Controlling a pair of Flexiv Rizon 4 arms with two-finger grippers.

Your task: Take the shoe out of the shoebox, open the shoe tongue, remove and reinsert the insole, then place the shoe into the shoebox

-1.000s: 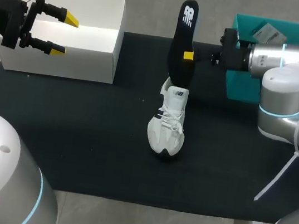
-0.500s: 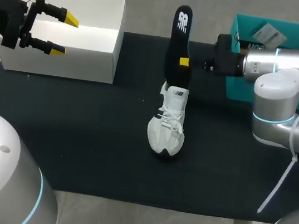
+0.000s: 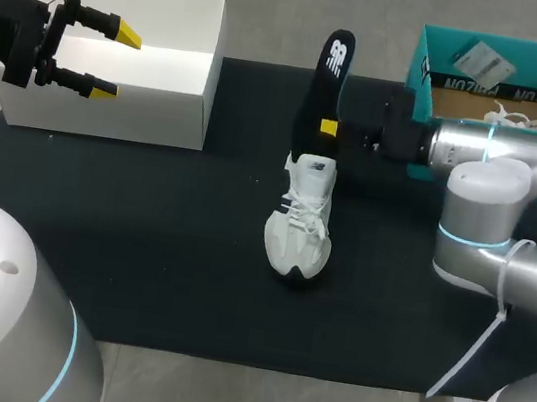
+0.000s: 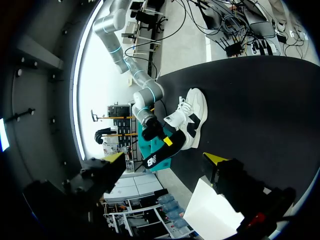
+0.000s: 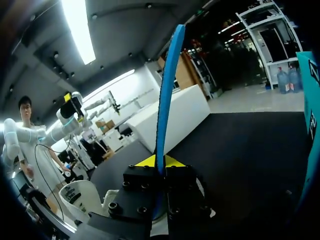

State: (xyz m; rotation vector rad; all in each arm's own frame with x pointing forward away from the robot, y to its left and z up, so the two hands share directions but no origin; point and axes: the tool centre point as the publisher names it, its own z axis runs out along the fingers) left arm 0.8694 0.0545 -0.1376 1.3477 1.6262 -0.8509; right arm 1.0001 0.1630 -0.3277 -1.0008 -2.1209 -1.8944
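A white shoe (image 3: 300, 224) lies on the black mat, toe toward the front. A black insole (image 3: 323, 96) stands upright over its heel, its lower end in the shoe opening. My right gripper (image 3: 329, 127) is shut on the insole's lower part. In the right wrist view the insole (image 5: 165, 95) shows edge-on, blue, rising from between my yellow fingertips (image 5: 145, 161), with the shoe (image 5: 87, 200) under the gripper. My left gripper (image 3: 108, 60) hangs open above the white box (image 3: 153, 93), holding nothing. The left wrist view shows the shoe (image 4: 192, 117) and insole (image 4: 159, 155) far ahead of the left gripper (image 4: 165, 162).
A teal shoebox (image 3: 440, 70) stands at the back right with another white shoe (image 3: 533, 121) and a tag inside. The white box sits at the back left on the black mat (image 3: 141, 243).
My right arm has lowered and drawn toward the front with the insole, pushing its lower end further down into the shoe. The left arm has not moved.
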